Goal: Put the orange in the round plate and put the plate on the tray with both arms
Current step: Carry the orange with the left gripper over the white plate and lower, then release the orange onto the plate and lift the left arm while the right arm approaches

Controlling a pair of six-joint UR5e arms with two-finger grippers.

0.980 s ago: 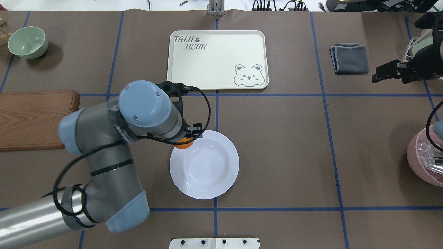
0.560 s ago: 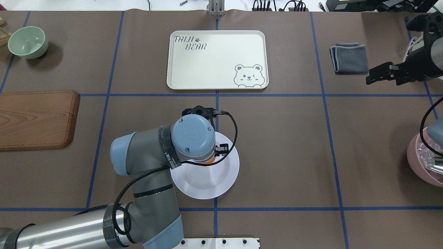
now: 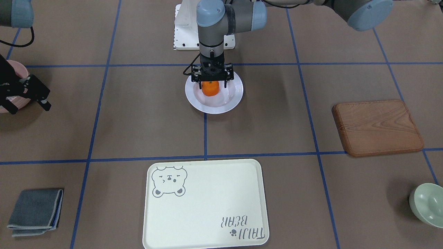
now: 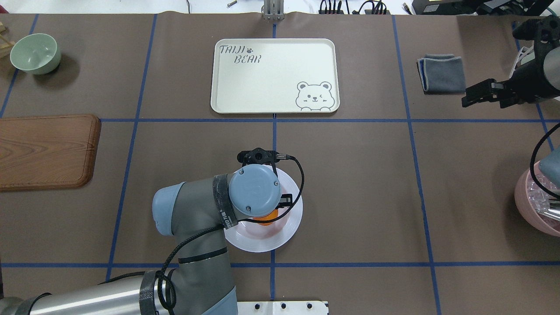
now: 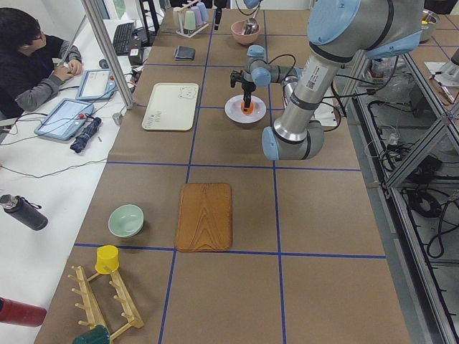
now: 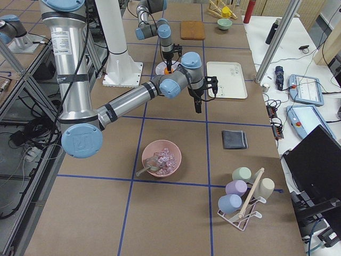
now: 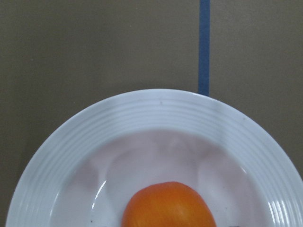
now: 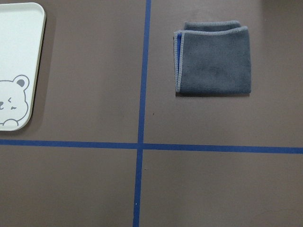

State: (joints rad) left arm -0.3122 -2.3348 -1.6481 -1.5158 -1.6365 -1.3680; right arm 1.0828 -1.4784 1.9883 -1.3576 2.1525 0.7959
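The orange (image 3: 210,89) is in the sunken centre of the round plate (image 3: 235,94), low over or on its bottom. My left gripper (image 3: 210,84) points straight down, open around the orange, with black fingers on either side of it. From overhead the wrist covers most of the orange (image 4: 267,217) and part of the plate (image 4: 289,227). In the left wrist view the orange (image 7: 168,205) lies at the lower edge above the plate (image 7: 156,109). The tray (image 4: 275,74) lies bare beyond the plate. My right gripper (image 4: 466,99) hangs open at the table's right, holding nothing.
A brown wooden board (image 4: 43,151) and a pale green bowl (image 4: 35,53) are on the left. A folded grey cloth (image 4: 442,73) lies right of the tray. A pink bowl (image 4: 536,203) stands at the right edge. A person (image 5: 32,61) sits beyond the table.
My left arm carried the orange from the plate's far-left rim to over its centre and lowered it. The right gripper shifted slightly toward the table's middle.
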